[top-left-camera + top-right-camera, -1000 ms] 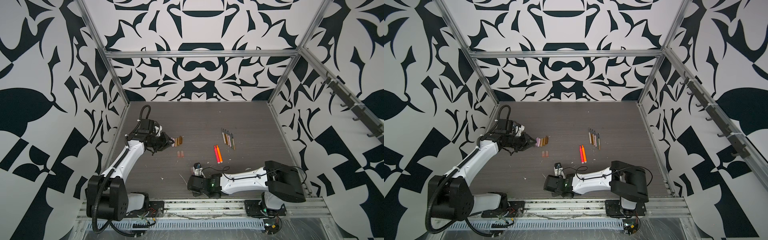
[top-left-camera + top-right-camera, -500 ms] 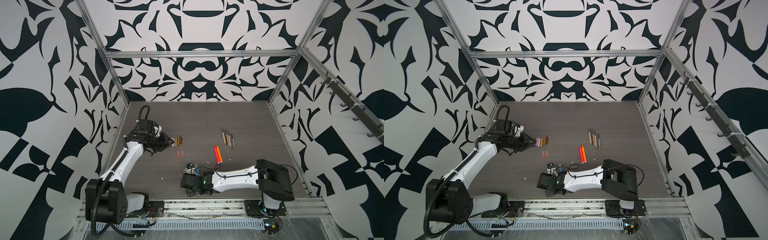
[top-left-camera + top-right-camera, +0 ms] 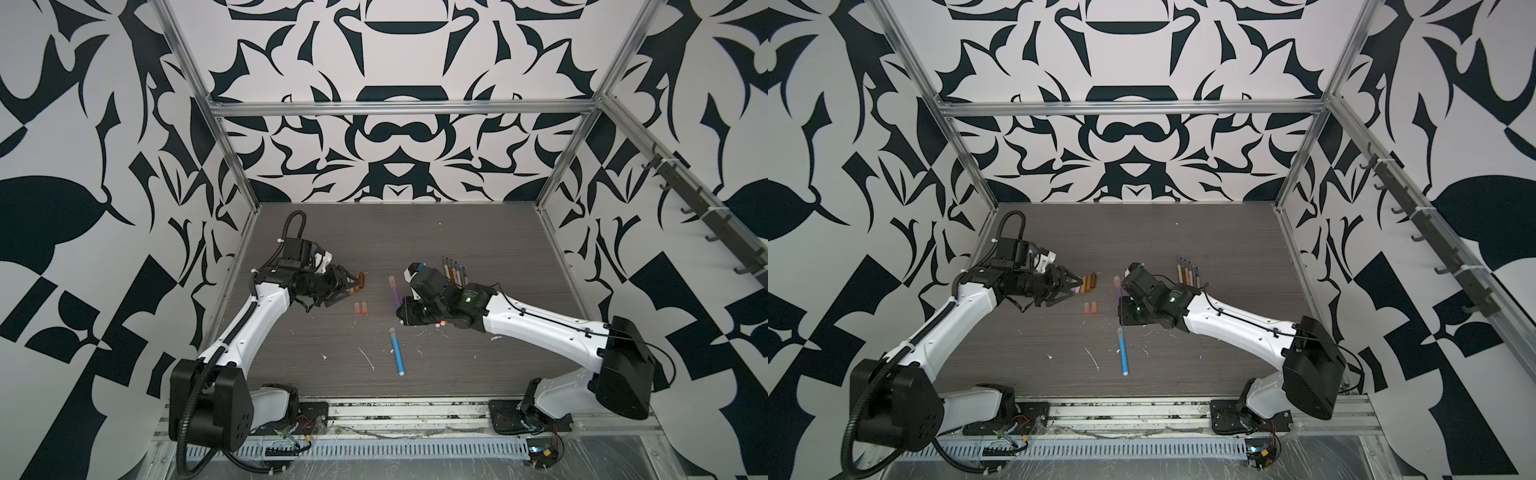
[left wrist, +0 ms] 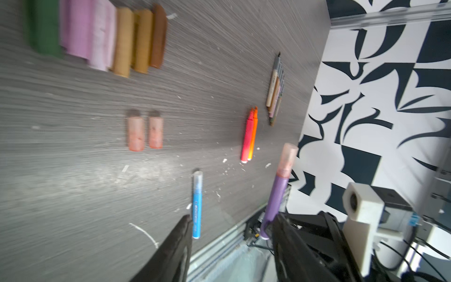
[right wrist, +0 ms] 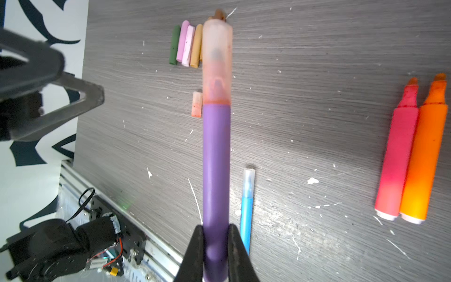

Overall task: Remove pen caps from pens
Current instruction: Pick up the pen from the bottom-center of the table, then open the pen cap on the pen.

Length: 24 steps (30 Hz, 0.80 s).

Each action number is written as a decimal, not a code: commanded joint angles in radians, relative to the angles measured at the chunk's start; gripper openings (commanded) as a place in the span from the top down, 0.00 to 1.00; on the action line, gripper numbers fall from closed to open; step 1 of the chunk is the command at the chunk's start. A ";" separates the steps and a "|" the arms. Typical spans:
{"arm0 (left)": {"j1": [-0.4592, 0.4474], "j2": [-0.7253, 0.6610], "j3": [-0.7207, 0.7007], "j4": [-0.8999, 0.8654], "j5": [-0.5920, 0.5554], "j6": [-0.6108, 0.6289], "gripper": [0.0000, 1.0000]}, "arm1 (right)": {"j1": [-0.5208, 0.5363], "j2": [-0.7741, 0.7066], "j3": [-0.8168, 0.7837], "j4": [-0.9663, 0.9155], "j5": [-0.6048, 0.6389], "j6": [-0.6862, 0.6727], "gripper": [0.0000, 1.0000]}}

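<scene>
My right gripper [image 5: 216, 234] is shut on the barrel of a purple pen [image 5: 216, 158], held above the table's middle. The pen's translucent pinkish cap [image 5: 217, 61] sits on its far end, pointing toward my left gripper [image 3: 353, 286]. That gripper is open and empty, a short way from the cap, beside a row of loose olive, pink, tan and brown pen caps [image 4: 97, 36]. Two loose translucent pinkish caps [image 3: 360, 308] lie nearby. A blue pen [image 3: 397, 351] with its clear cap on lies on the table toward the front.
A pink-red and an orange pen [image 5: 410, 151] lie uncapped side by side under my right arm. Several thin pens [image 3: 455, 270] lie in a row behind it. White flecks of debris [image 5: 312, 180] dot the grey wood tabletop [image 3: 498, 232]. Patterned walls enclose the table.
My right arm has swung from the table's front edge to the middle and now holds the purple pen up. The blue pen it covered now shows. My left jaws have spread wider.
</scene>
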<state>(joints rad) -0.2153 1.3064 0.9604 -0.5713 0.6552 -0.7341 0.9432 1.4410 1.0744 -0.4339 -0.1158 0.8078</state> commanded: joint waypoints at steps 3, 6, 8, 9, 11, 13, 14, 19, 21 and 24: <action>-0.048 0.073 0.069 0.081 0.074 -0.095 0.43 | -0.007 -0.007 0.030 0.002 -0.088 -0.027 1.00; -0.075 0.110 0.089 0.092 0.061 -0.102 0.43 | -0.008 -0.001 0.031 0.032 -0.115 -0.011 1.00; -0.085 0.132 0.094 0.099 0.060 -0.105 0.43 | -0.009 0.001 0.035 0.041 -0.123 -0.006 1.00; -0.088 0.145 0.095 0.102 0.061 -0.106 0.43 | -0.008 0.001 0.035 0.048 -0.126 -0.003 1.00; -0.097 0.164 0.100 0.105 0.065 -0.108 0.43 | -0.009 -0.001 0.035 0.056 -0.131 0.004 1.00; -0.110 0.181 0.108 0.107 0.069 -0.110 0.43 | -0.009 -0.002 0.036 0.062 -0.133 0.007 1.00; -0.118 0.189 0.113 0.108 0.069 -0.109 0.43 | -0.008 -0.001 0.037 0.065 -0.134 0.008 1.00; -0.143 0.217 0.131 0.110 0.063 -0.110 0.43 | -0.011 0.001 0.044 0.078 -0.139 0.011 1.00; -0.145 0.223 0.132 0.111 0.063 -0.112 0.43 | -0.012 0.005 0.047 0.080 -0.142 0.013 1.00; -0.144 0.228 0.138 0.116 0.071 -0.113 0.47 | -0.015 0.010 0.052 0.083 -0.145 0.014 1.00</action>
<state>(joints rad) -0.3595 1.5227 1.0679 -0.4656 0.7059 -0.8413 0.9352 1.4528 1.0805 -0.3798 -0.2489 0.8131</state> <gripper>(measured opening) 0.543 0.163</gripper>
